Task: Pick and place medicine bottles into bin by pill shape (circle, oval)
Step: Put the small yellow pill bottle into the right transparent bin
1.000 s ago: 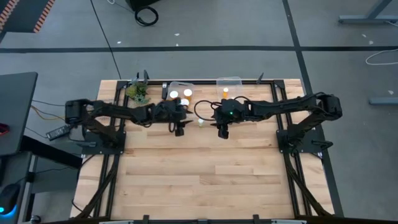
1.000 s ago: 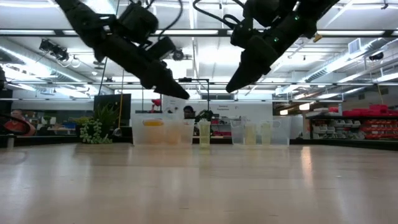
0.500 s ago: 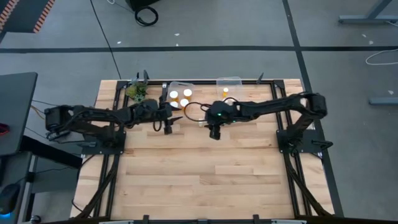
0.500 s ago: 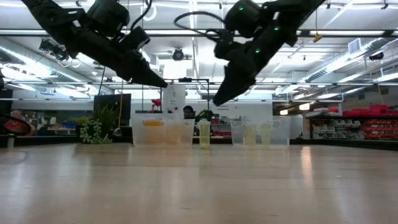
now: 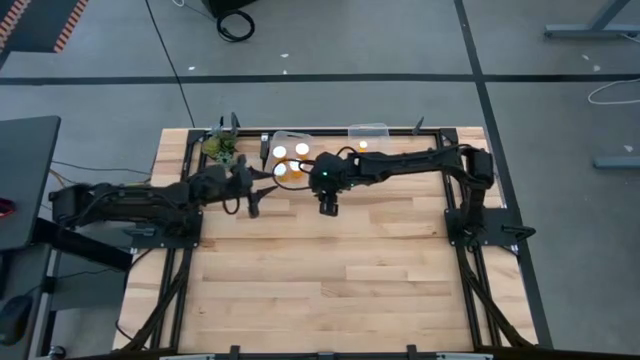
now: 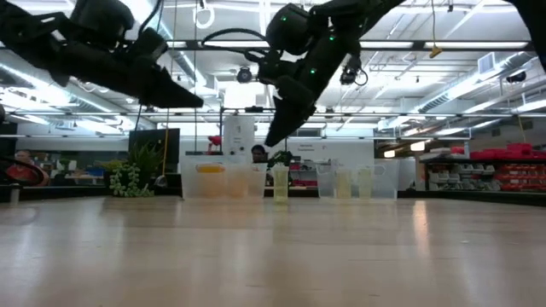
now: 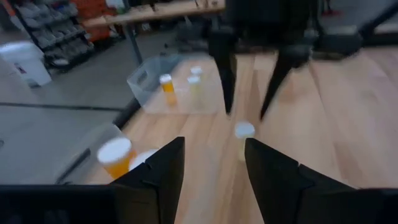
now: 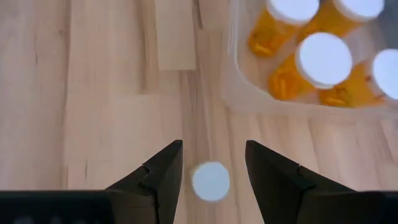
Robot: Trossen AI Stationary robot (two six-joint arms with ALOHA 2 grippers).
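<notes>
White-capped bottle (image 8: 211,181) now sits under our open, empty right gripper (image 8: 211,163); open, empty left gripper (image 5: 252,207) has retreated; grasp next.

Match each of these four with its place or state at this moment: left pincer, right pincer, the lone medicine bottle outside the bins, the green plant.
Things:
1. left pincer
2. right pincer
3. lone medicine bottle
4. green plant

Places or states:
A. stands upright on the bare table, white cap up
B. open, hanging right above the lone white cap
C. sits at the far edge, on the left arm's side
D. open and empty, in the air, off to one side of the lone bottle

Pairs: 1-D, 2-B, 3-A, 4-C
</notes>
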